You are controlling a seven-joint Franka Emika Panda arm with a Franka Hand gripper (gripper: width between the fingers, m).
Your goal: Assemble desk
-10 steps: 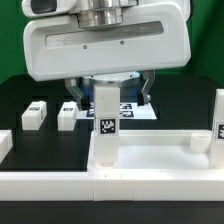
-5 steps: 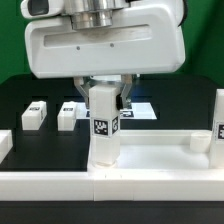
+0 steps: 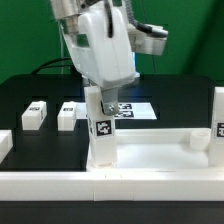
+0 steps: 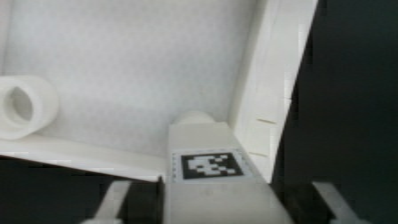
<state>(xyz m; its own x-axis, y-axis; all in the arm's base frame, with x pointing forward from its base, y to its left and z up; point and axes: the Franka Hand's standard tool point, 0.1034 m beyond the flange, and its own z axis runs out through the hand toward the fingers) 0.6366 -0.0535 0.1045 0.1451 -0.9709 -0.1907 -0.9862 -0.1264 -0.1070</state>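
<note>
The white desk top [image 3: 160, 152] lies flat near the front, rim up. One white leg [image 3: 103, 128] with a square tag stands upright in its corner at the exterior view's left. My gripper [image 3: 106, 102] hangs over that leg's top, wrist turned. In the wrist view the leg [image 4: 217, 160] sits between the fingers [image 4: 118, 200] with dark finger pads on both sides, and the jaws are closed on it. A round socket [image 4: 22, 104] and the top's rim [image 4: 278, 70] show beyond the leg.
Two loose legs [image 3: 33, 115] [image 3: 68, 115] lie on the black table at the exterior view's left. Another leg [image 3: 218, 114] stands upright at the right edge. The marker board [image 3: 138, 108] lies behind the gripper. A long white rail [image 3: 110, 186] runs along the front.
The gripper has closed on the standing leg and its wrist has turned, so the wide hand body now faces sideways. The leg still stands in the same corner.
</note>
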